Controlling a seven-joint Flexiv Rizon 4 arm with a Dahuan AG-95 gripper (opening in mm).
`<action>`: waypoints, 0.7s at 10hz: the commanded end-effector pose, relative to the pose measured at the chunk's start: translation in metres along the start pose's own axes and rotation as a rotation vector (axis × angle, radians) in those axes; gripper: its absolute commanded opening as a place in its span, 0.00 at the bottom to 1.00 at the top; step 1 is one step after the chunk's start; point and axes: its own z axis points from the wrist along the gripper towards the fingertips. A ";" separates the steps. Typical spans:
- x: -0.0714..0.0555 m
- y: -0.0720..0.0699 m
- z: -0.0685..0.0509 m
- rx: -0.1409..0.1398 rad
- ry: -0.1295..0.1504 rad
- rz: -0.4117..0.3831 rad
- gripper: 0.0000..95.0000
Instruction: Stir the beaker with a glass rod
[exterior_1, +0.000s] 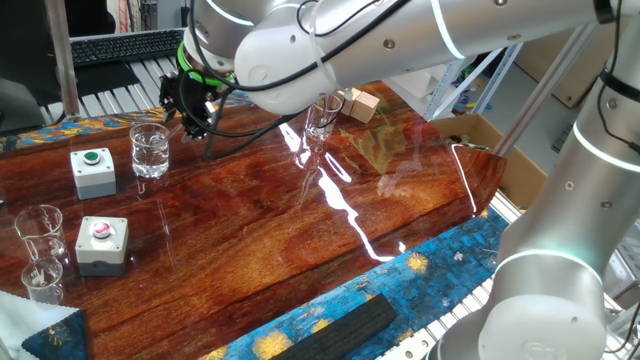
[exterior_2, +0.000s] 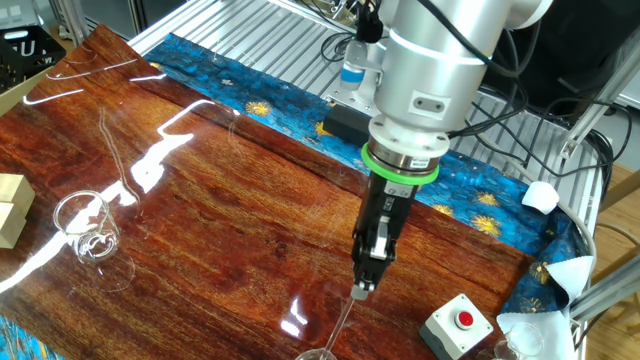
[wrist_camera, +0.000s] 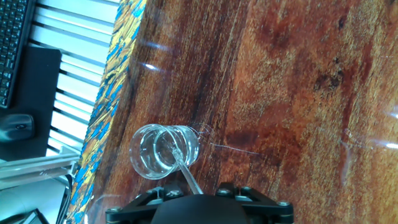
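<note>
Hand view shows the hand (wrist_camera: 194, 198) gripping the thin glass rod (wrist_camera: 184, 169), dipped into the clear, squat beaker (wrist_camera: 163, 151) at lower left.

Bare red-brown wooden tabletop (exterior_1: 260, 210) open from 3 to 5 o'clock of squat clear glass beaker (exterior_1: 150, 150). Grey box with green button (exterior_1: 92, 171) just beside at 8 o'clock. Tall narrow clear glass (exterior_1: 322, 118) well apart at 2 o'clock.

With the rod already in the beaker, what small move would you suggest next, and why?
Probably a small circle of the gripper: it holds the glass rod, whose lower end is already inside the beaker of clear liquid, so only the stirring remains.
</note>
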 end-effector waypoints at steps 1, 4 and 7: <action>0.000 0.000 0.001 -0.005 -0.009 0.008 0.40; 0.002 0.000 0.004 -0.003 -0.025 0.004 0.20; 0.003 0.000 0.002 0.008 -0.052 -0.028 0.00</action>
